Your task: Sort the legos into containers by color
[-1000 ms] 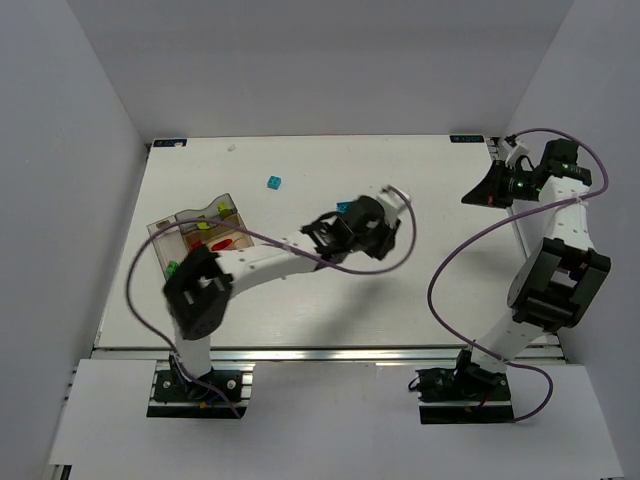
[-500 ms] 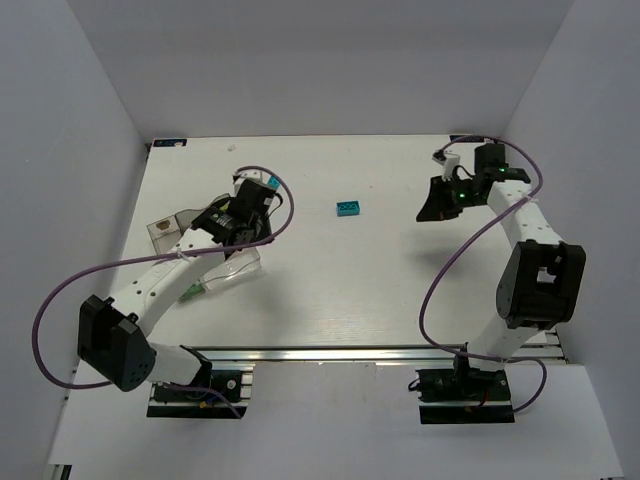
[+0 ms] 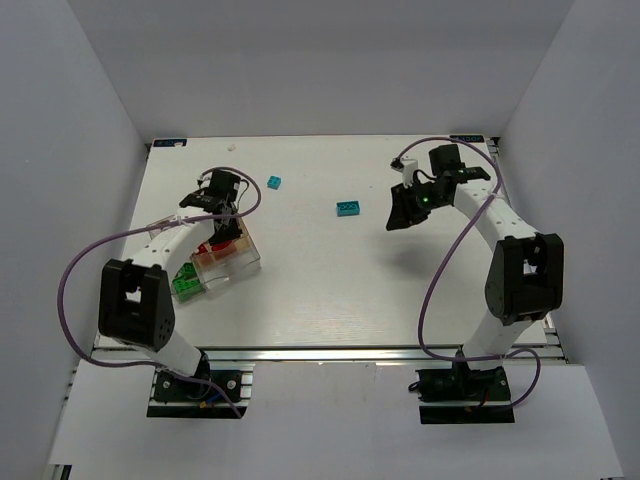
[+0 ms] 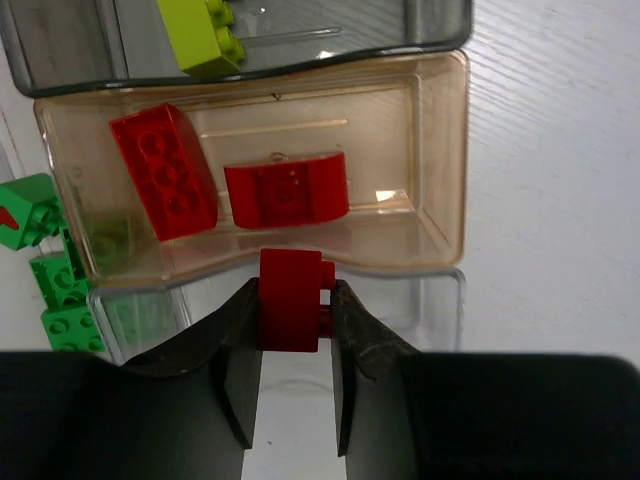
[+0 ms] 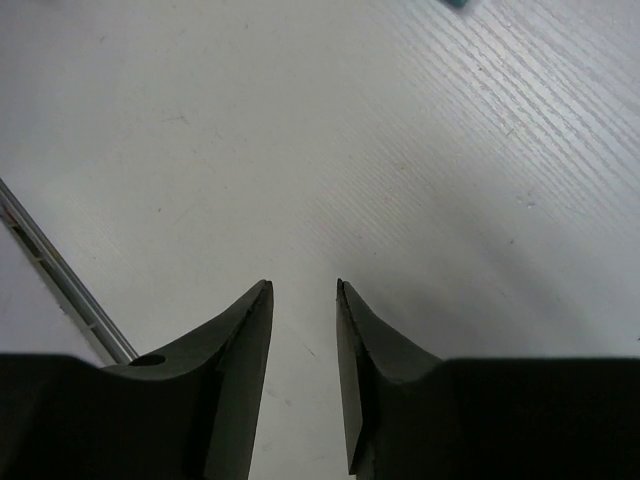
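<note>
- The red brick [image 4: 286, 318] you are carrying sits pinched between the jaws of the left gripper [image 4: 295, 288], just short of the amber compartment [image 4: 452, 150] of the tray [image 3: 240, 263]
- In the left wrist view its face stands taller than wide, with a small nub on its right side; you cannot tell how far it runs away from the camera
- That amber compartment holds two red bricks: a studded one [image 4: 163, 172] at the left, long axis running roughly up the picture and leaning left, and a curved-top one [image 4: 286, 190] lying crosswise beside it
- The grey compartment beyond holds a lime brick [image 4: 205, 22]
- Green bricks [image 4: 52, 275] lie just left of the amber compartment; you cannot tell whether a wall encloses them
- Only the top view shows the two cyan bricks on the table [image 3: 330, 290]: a larger one [image 3: 349, 208], long axis left to right, and a small one [image 3: 274, 182] farther back
- The right gripper [image 5: 303, 287] hangs over bare table, its jaws a narrow gap apart with nothing between them
</note>
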You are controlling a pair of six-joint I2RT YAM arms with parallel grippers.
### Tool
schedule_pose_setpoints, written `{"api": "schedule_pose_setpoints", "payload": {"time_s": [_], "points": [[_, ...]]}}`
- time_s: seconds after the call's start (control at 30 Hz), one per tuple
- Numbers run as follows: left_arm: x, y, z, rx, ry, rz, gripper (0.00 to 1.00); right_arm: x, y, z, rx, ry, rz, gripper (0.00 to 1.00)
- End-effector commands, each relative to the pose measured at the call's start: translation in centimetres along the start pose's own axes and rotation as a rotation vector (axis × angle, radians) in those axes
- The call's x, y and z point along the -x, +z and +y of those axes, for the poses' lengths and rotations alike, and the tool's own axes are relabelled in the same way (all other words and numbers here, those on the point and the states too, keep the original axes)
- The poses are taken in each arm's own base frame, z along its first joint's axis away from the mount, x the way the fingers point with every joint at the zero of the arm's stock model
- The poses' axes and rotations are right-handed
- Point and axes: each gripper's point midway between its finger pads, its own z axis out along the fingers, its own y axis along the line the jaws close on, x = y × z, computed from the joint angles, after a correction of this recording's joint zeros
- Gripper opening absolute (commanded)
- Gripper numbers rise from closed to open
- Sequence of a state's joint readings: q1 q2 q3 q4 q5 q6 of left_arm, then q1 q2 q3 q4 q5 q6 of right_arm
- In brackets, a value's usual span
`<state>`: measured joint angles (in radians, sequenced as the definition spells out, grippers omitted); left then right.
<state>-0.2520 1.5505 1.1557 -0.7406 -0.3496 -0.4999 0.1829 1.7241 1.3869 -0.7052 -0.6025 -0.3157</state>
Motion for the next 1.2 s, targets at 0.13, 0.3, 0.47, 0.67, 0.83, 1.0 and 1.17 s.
{"api": "schedule_pose_setpoints", "payload": {"time_s": [0.13, 0.3, 0.47, 0.67, 0.83, 1.0, 1.17], "points": [[3.4, 2.1, 0.5, -0.004, -0.023, -0.033, 0.0, 1.6, 0.5, -0.6, -0.048, -0.097, -0.013, 0.47], [3.7, 3.1, 0.6, -0.002, -0.037, -0.016, 0.3, 3.1, 1.6, -0.9, -0.047, -0.153, -0.002, 0.6], [3.9, 3.3, 1.2, -0.015, -0.064, -0.015, 0.62, 6.2, 3.1, -2.1, -0.06, -0.177, -0.043, 0.86], [3.8, 1.1, 0.5, -0.103, -0.084, -0.025, 0.66, 8.7, 6.5, -4.4, -0.109, -0.162, -0.05, 0.89], [4.2, -3.4, -1.0, -0.285, -0.109, -0.095, 0.72, 8.9, 9.8, -4.3, -0.028, -0.391, -0.017, 0.89], [4.8, -10.8, -1.8, -0.507, -0.149, -0.267, 0.82, 8.7, 11.5, -4.7, 0.09, -0.75, 0.01, 0.89], [2.9, -14.2, -0.9, -0.586, -0.199, -0.327, 0.88, 8.4, 14.3, -6.5, 0.087, -0.998, 0.087, 0.89]]}}
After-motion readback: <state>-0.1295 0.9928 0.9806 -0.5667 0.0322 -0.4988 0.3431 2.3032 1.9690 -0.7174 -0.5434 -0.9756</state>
